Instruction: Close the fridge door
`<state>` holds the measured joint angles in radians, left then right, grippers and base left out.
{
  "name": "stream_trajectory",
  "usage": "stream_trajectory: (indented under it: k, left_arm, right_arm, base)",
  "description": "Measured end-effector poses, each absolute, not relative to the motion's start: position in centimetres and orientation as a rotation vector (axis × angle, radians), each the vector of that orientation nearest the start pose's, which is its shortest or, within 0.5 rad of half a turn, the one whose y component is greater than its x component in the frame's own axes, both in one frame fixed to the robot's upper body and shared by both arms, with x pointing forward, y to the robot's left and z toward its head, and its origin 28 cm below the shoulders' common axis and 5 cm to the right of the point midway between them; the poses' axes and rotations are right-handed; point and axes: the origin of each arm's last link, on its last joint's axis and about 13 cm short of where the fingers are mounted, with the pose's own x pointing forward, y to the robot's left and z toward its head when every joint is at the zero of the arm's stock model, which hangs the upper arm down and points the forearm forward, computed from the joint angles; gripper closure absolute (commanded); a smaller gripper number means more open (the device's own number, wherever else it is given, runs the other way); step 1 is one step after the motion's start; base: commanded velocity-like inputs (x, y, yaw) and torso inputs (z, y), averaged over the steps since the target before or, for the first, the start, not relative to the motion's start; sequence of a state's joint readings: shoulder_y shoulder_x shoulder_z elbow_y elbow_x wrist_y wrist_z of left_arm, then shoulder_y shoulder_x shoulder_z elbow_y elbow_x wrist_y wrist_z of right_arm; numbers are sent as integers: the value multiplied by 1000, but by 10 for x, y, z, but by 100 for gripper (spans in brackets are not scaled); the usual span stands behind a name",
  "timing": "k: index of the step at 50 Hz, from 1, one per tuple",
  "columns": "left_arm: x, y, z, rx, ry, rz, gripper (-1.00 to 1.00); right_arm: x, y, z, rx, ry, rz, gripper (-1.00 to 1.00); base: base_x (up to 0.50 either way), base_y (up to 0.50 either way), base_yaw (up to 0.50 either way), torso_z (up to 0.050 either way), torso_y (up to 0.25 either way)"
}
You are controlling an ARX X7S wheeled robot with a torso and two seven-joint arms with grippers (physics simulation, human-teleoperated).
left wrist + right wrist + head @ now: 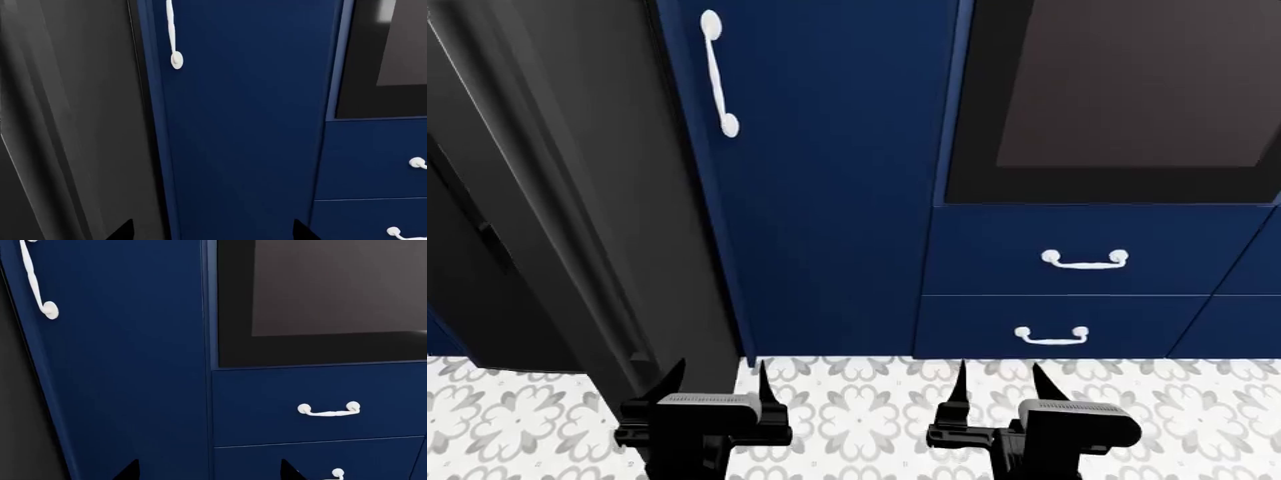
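Black fridge door (pixel 554 200) stands beside navy cabinet (pixel 827 200) — both grippers' jaws spread, empty.

Fridge door (pixel 574 200) at left, just beside tall cabinet door (pixel 827 180); at right, oven (pixel 1114 100) above two drawers (pixel 1081 290).

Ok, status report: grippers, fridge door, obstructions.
Left gripper open, empty; right gripper open, empty. Fridge door glossy black, left of the navy cabinet door, untouched; whether it is shut cannot be told. Nothing seen blocking it.
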<state>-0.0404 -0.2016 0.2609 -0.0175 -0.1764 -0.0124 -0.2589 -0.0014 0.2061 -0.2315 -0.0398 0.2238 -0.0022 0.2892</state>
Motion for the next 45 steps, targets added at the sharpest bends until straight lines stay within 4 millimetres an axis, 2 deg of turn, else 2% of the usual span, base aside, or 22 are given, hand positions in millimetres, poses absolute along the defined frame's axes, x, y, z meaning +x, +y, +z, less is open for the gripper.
stream_trajectory:
  k: [45]
  left_arm:
    - [212,203,11,39,34,6,-100]
  right_arm:
    - [205,-97,17,26,15,-57,-100]
  base:
    - [202,0,0,0,0]
